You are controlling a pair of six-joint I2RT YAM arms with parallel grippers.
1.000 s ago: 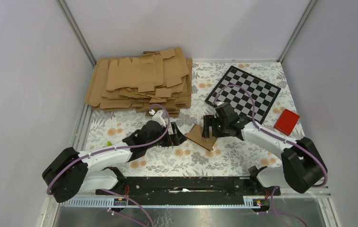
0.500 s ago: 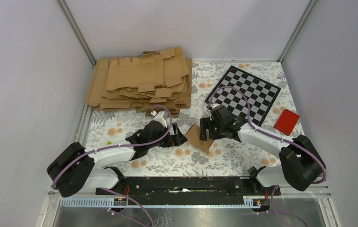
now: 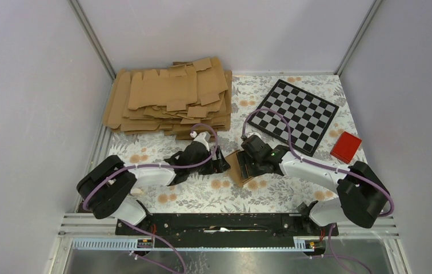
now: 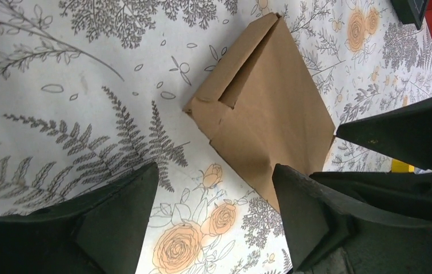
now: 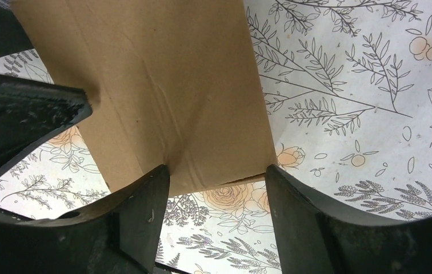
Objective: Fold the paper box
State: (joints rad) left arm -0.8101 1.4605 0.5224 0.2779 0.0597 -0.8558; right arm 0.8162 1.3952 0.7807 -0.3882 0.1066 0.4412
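- Whereas a second ago the paper box [image 3: 236, 170] was lying with open cloth to its left, it is now sitting closed in between the two grippers on the floral table cover [image 3: 145, 154], and it is resting slightly further toward the left arm.
- Left gripper [image 3: 220, 164] is reaching further right than before, with its arm stretching low across the cover. In the left wrist view its jaws are standing wide apart with nothing between them, and the box is lying just ahead with its near corner meeting one finger [image 4: 311, 211].
- Right gripper [image 3: 247, 164] is sitting further left than before, having drawn away from the checkerboard [image 3: 296, 111]. Its jaws are standing apart, and its fingertips [image 5: 145, 211] are overlapping the box's near edge. Whether they are pressing on it I cannot tell.
- Pile of flat blanks [image 3: 168, 97] and red block [image 3: 346, 146] are staying where they were.
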